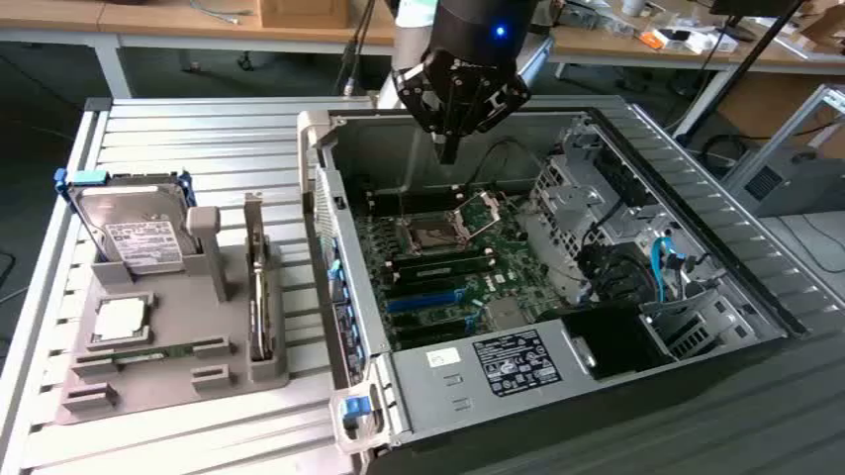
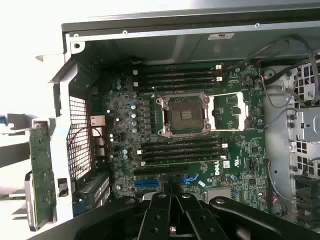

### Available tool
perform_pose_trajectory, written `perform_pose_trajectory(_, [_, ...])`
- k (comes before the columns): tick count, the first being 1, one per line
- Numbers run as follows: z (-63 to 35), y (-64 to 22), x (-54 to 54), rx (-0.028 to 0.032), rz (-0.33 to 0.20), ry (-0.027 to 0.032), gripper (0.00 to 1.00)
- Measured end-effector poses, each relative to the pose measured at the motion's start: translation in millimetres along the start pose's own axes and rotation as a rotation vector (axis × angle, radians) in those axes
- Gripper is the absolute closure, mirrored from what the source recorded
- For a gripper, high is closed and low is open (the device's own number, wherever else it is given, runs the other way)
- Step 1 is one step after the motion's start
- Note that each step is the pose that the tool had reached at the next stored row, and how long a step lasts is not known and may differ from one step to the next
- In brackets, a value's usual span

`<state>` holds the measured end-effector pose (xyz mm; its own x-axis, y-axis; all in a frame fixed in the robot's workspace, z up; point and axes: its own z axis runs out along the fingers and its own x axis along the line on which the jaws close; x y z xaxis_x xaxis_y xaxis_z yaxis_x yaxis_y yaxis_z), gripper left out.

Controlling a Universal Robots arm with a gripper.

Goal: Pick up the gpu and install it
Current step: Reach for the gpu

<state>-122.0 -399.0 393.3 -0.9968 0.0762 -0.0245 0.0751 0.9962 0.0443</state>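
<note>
The gpu (image 1: 260,302) stands on edge in a slot of the grey holder (image 1: 172,381) on the exterior view's left, outside the computer case. In the wrist view the gpu (image 2: 41,175) is a green board beside the case wall. My gripper (image 1: 449,148) hangs over the open case, above the far end of the motherboard (image 1: 442,272) and well apart from the gpu. Its fingers are shut together with nothing between them. In the wrist view the gripper (image 2: 172,202) points down at the motherboard (image 2: 230,135) near the blue slot (image 2: 146,183).
The grey holder also carries a silver hard drive (image 1: 133,233), a processor chip (image 1: 119,317) and a RAM stick (image 1: 148,353). The case's side wall (image 1: 330,257) rises between holder and motherboard. The processor socket (image 1: 436,235) stands open. Drive cages and cables (image 1: 620,257) fill the case's other side.
</note>
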Motion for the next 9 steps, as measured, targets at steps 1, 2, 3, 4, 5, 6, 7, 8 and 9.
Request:
perform_pose_trajectory(1, [0.0, 0.0, 0.2, 0.0, 0.0, 0.0, 0.9])
perform_pose_trajectory(2, [0.0, 0.0, 0.6, 0.0, 0.0, 0.0, 0.9])
perform_pose_trajectory(3, [0.0, -0.1, 1.0, 0.0, 0.0, 0.0, 0.9])
perform_pose_trajectory(4, [-0.1, -0.1, 1.4, 0.0, 0.0, 0.0, 0.9])
perform_pose_trajectory(5, [0.0, -0.2, 2.1, -0.0001, 0.0, -0.0001, 0.9])
perform_pose_trajectory(6, [-0.1, -0.2, 2.8, 0.0, 0.0, 0.0, 0.9])
perform_pose_trajectory(7, [-0.1, -0.2, 3.5, 0.0, 0.0, 0.0, 0.9])
perform_pose_trajectory(8, [-0.1, -0.3, 4.3, -0.0001, 0.0, 0.0, 0.9])
perform_pose_trajectory(9, [-0.1, -0.4, 5.0, 0.0, 0.0, 0.0, 0.9])
